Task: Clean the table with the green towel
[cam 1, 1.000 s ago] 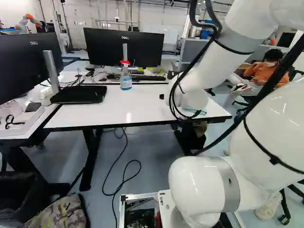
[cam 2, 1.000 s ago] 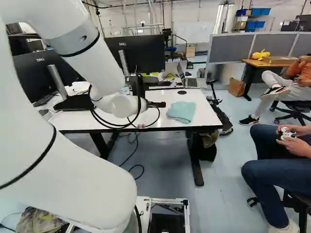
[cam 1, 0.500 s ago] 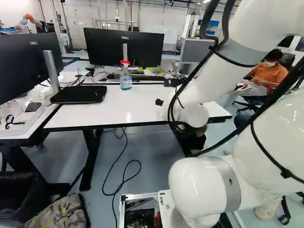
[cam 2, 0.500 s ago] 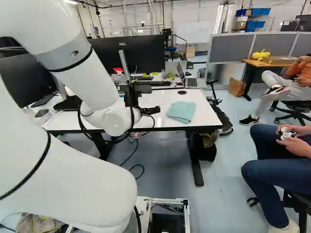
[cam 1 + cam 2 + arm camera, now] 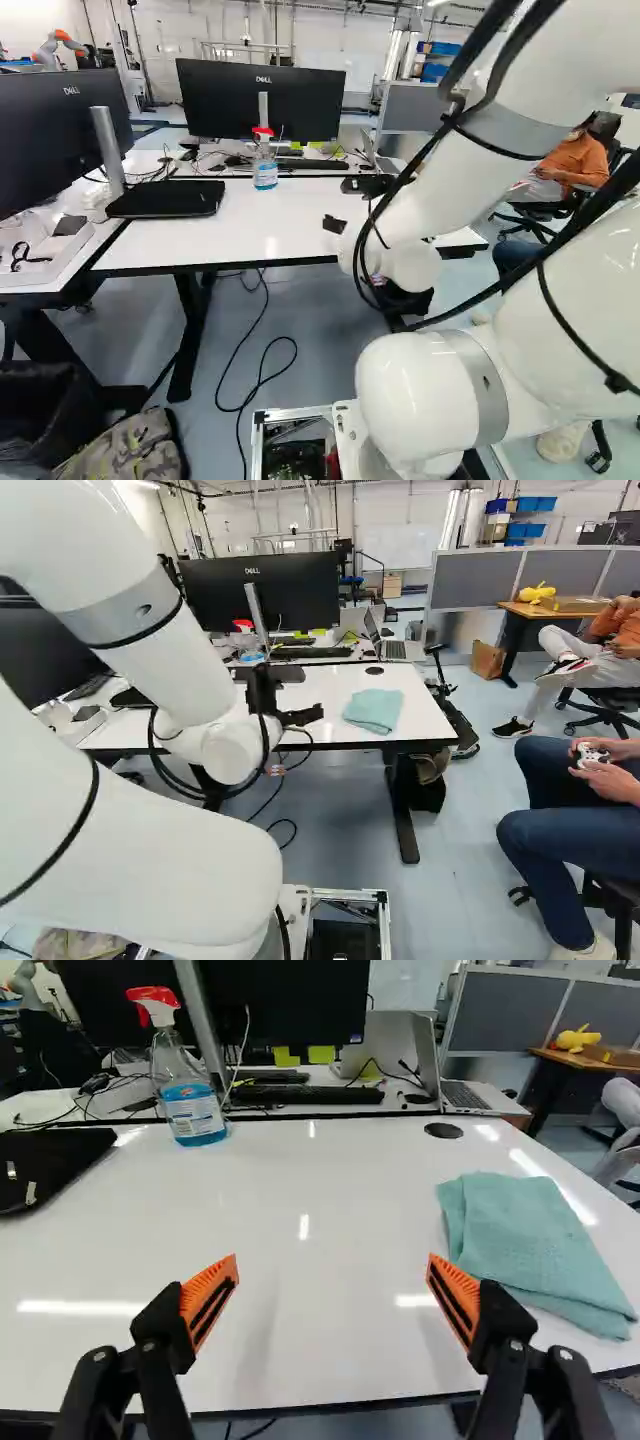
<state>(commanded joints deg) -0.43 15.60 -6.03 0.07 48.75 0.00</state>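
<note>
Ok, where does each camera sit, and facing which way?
Left base view: on the base, behind and left of the arm, looking ahead and down at the table; arm right of middle.
Right base view: behind and right, looking ahead likewise; arm left of middle.
Wrist view: on the wrist, looking along the open gripper; both fingers show.
Shared: green towel, in right base and wrist views.

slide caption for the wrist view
Open gripper facing a glossy white table, folded green towel beyond one finger, spray bottle farther back
</note>
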